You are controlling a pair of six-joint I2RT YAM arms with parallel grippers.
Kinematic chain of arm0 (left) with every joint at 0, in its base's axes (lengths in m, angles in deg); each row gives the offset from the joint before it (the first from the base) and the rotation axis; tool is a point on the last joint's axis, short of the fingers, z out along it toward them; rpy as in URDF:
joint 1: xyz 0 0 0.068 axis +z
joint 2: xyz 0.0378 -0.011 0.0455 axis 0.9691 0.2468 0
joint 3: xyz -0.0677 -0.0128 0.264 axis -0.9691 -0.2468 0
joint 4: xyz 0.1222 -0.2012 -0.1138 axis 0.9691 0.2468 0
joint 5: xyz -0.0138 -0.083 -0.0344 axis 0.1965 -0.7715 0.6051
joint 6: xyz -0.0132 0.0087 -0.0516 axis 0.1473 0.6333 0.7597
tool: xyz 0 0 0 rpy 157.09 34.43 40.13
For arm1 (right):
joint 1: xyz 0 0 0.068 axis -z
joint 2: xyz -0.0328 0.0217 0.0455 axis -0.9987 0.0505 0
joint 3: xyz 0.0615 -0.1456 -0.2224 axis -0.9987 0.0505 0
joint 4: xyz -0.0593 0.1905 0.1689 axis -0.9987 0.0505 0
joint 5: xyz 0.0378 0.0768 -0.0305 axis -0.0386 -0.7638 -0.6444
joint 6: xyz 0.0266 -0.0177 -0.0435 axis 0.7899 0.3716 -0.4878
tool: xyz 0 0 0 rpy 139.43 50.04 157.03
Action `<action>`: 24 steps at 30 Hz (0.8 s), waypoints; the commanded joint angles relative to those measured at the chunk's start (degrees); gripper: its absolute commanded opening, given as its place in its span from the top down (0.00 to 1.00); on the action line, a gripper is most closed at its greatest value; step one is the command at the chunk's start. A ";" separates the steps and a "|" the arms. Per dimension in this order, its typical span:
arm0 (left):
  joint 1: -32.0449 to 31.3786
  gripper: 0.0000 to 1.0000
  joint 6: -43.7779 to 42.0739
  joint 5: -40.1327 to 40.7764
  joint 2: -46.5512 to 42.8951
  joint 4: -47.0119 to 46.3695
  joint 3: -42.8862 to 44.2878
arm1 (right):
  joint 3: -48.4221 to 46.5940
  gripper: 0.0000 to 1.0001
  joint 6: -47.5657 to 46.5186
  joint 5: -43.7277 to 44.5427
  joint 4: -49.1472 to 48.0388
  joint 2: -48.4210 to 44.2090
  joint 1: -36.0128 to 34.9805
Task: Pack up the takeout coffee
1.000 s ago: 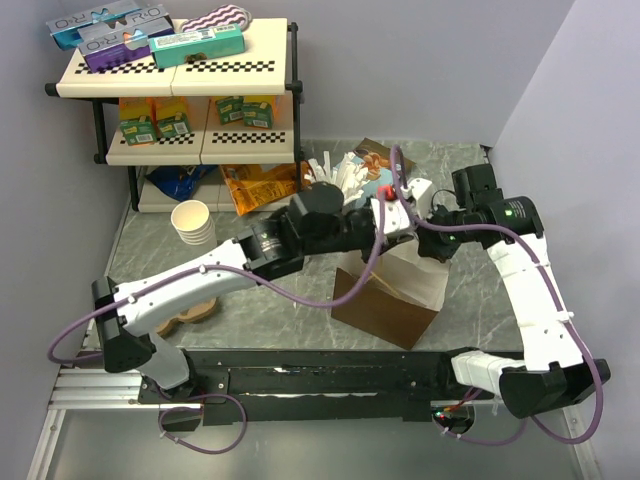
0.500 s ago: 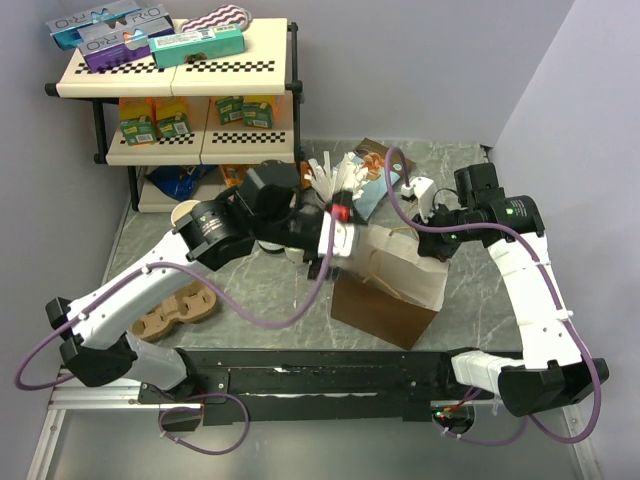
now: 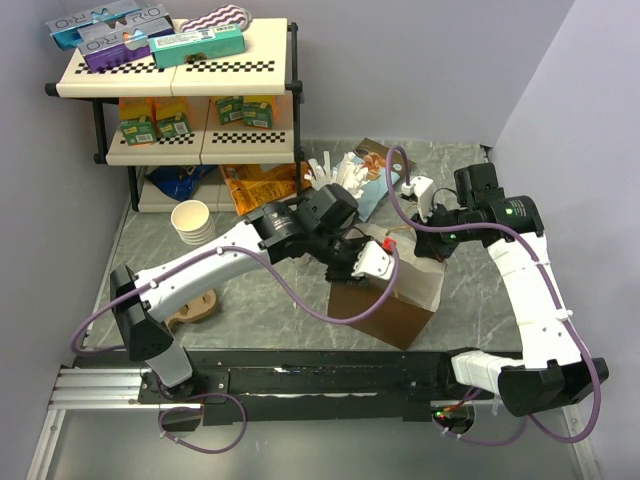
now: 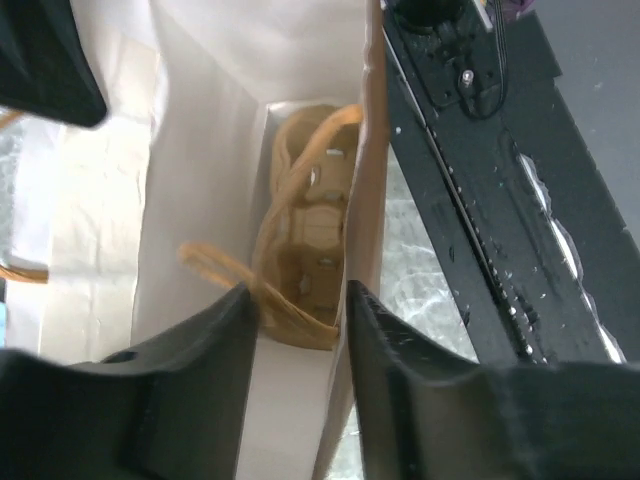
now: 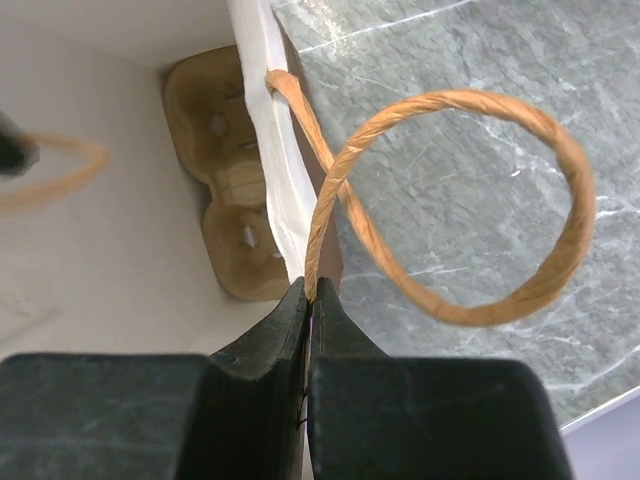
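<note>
Bag (image 3: 392,300) by near table (image 3: 475,305) edge, mouth open: left fingers (image 4: 195,385) apart above it, right fingers (image 5: 268,352) clamped on handle (image 5: 455,110) at rim; carrier (image 4: 312,240) on floor, wrist views only.

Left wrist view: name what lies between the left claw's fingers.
That view shows the twisted handle of the paper bag crossing the left claw gap, above a cup carrier on its floor.

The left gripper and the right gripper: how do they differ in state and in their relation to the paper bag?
The left gripper is open and holds nothing; the right gripper is shut on the paper bag at its rim, by a twine handle. The left points down into the bag's mouth; the right sits at its edge. Both see the cup carrier inside.
</note>
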State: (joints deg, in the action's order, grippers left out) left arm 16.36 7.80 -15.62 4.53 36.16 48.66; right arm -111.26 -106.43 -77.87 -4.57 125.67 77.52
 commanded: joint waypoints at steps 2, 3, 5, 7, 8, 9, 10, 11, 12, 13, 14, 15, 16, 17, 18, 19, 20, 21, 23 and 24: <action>-0.94 0.85 1.43 -2.31 0.35 3.58 10.22 | -2.64 1.00 -0.70 -0.18 0.49 -0.27 0.27; -0.94 0.99 2.04 -2.84 0.35 4.02 11.63 | -3.69 1.00 -0.88 -0.18 0.92 0.00 0.35; -1.03 0.99 3.36 -3.20 -0.61 3.24 14.71 | -7.55 1.00 -0.79 -0.27 1.98 0.70 0.35; -1.12 0.99 5.91 -3.11 -1.58 1.57 16.03 | -12.29 1.00 -0.70 -0.62 2.94 1.66 0.27; -1.12 0.99 6.43 -2.93 -2.45 0.17 16.39 | -14.05 1.00 -0.70 -0.62 4.17 2.19 0.35; -1.20 0.99 7.31 -2.58 -2.89 -0.45 16.65 | -17.72 1.00 -0.62 -0.18 4.70 2.72 0.36; -1.38 0.99 7.58 -1.88 -3.42 -0.98 17.09 | -19.59 1.00 -0.70 0.17 5.32 3.85 0.27; -1.47 0.99 7.84 -1.36 -3.77 -1.68 17.35 | -21.26 1.00 -0.70 0.52 6.02 4.39 0.35; -1.64 0.99 7.93 -0.39 -3.78 -2.04 17.79 | -24.41 1.00 -0.88 1.31 6.37 5.35 0.36; -1.73 0.99 7.93 0.14 -3.95 -2.30 17.88 | -25.83 1.00 -0.97 1.58 6.46 5.71 0.36; -1.73 0.99 8.11 0.84 -4.04 -3.17 17.97 | -26.98 1.00 -1.05 1.75 6.81 5.89 0.44; -1.82 0.99 8.37 1.46 -4.13 -3.70 17.80 | -28.82 1.00 -1.14 2.10 6.90 6.58 0.36; -1.82 0.99 8.46 2.07 -4.13 -3.97 17.80 | -29.44 1.00 -1.32 2.19 7.08 6.59 0.27; -1.82 0.99 8.37 2.16 -4.04 -4.15 17.97 | -29.97 1.00 -1.49 2.28 7.17 6.76 0.35; -1.91 0.99 8.29 2.08 -3.95 -4.15 18.15 | -30.24 1.00 -1.58 2.54 7.08 6.85 0.36; -1.82 0.99 8.20 2.25 -3.87 -4.24 18.15 | -30.15 1.00 -1.67 2.98 7.17 6.85 0.36; -1.91 0.99 7.85 2.60 -3.78 -4.15 17.97 | -29.98 1.00 -1.76 3.07 6.99 6.68 0.36; -1.91 0.99 7.67 2.69 -3.87 -4.41 17.28 | -29.28 1.00 -1.93 3.33 6.47 6.42 0.44; -2.00 0.99 7.23 2.95 -4.22 -4.59 16.48 | -28.14 1.00 -1.93 3.60 5.94 5.80 0.36; -2.00 0.99 7.23 3.13 -4.39 -5.11 15.43 | -26.48 1.00 -1.85 3.60 5.24 5.19 0.36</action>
State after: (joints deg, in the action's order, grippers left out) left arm 14.92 14.67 -12.54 2.02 35.22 64.36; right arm -139.55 -107.81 -74.94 -0.50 131.88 77.52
